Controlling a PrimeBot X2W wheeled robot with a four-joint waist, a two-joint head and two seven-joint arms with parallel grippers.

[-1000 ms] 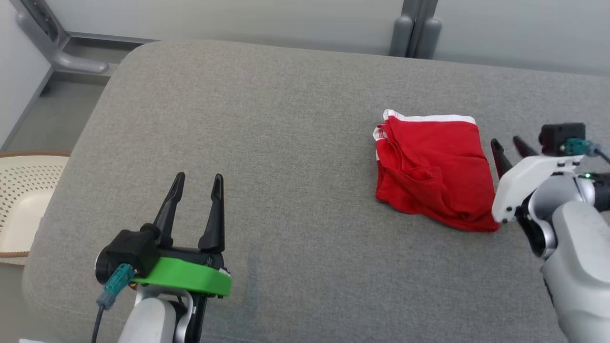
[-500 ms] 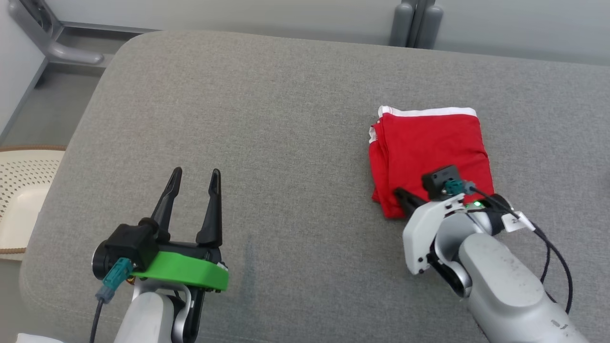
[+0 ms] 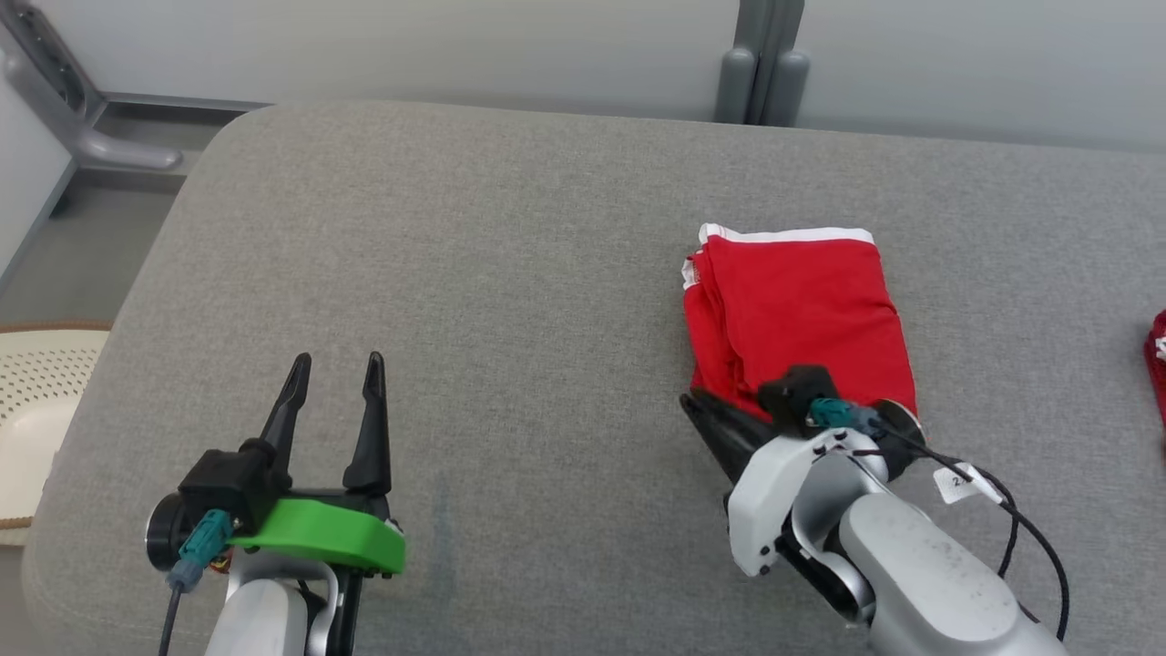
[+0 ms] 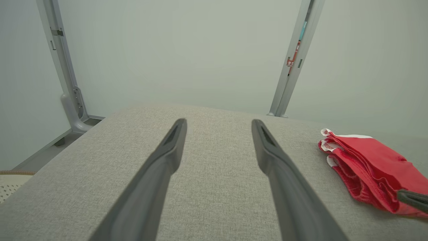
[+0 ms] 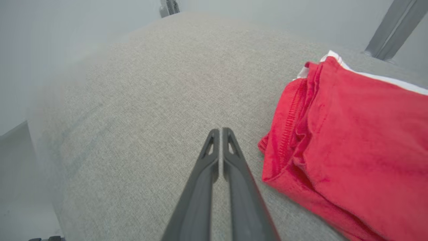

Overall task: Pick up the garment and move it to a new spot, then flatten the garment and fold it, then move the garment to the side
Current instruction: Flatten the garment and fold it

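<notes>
While my left end effector [image 3: 335, 360] stands open in head view, my right end effector [image 3: 706, 415] is closed at the near corner of the red garment [image 3: 802, 310] on the bench [image 3: 455, 228]. Right wrist view: it lies just right of my closed, empty fingers [image 5: 200, 180].

Grey bench [image 3: 510, 273] holds folded red garment [image 3: 802, 310], perhaps another red cloth [image 3: 1159, 364]

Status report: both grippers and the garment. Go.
Left gripper jaws open, nothing between them. Right gripper jaws shut, empty, beside near-left corner of folded red garment. Nothing in the way.
</notes>
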